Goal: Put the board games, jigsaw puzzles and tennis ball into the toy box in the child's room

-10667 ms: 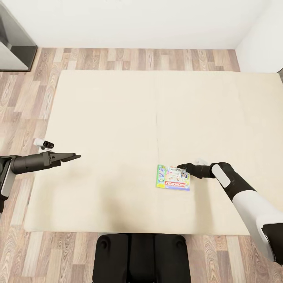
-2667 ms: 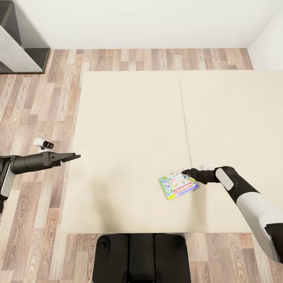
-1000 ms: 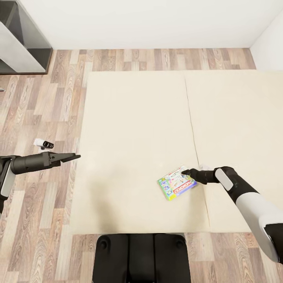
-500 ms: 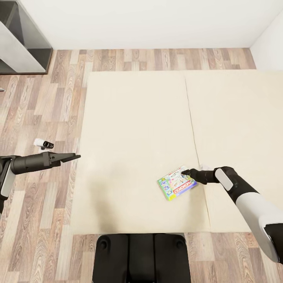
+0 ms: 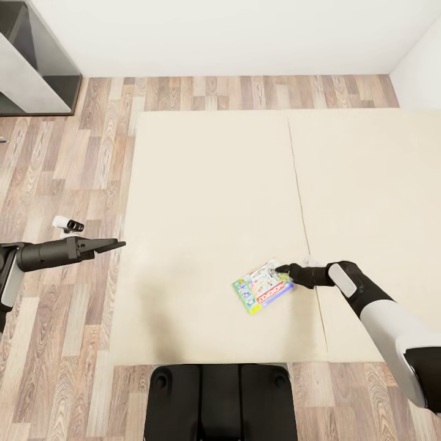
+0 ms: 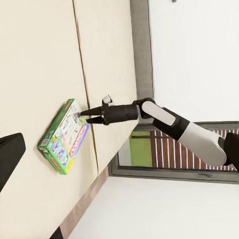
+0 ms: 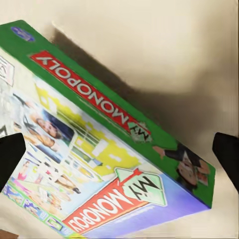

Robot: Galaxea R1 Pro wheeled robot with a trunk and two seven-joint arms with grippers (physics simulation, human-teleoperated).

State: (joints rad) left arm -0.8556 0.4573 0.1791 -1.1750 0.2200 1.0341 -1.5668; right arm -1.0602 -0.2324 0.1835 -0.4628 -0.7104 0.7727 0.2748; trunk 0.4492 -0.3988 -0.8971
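Flat green-edged printed cardboard Monopoly board game box [image 5: 262,286] lying on plain beige mattress of bed [image 5: 202,202], right gripper [image 5: 283,269] fingers apart at box's far corner, contact unclear, left gripper [image 5: 116,244] well apart over wood-plank floor [image 5: 55,171], fingers look open and empty.

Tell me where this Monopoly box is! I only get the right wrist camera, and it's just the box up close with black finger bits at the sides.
Observer: The board game lies flat on the bed, on the beige mattress just left of its seam.
Operator: Is my gripper grabbing it?
Observer: In the left wrist view the right gripper is open, with its tips at one edge of the board game.
Operator: Where's my other arm?
Observer: The left gripper hangs over the wood floor by the bed's left edge, well apart from the board game.
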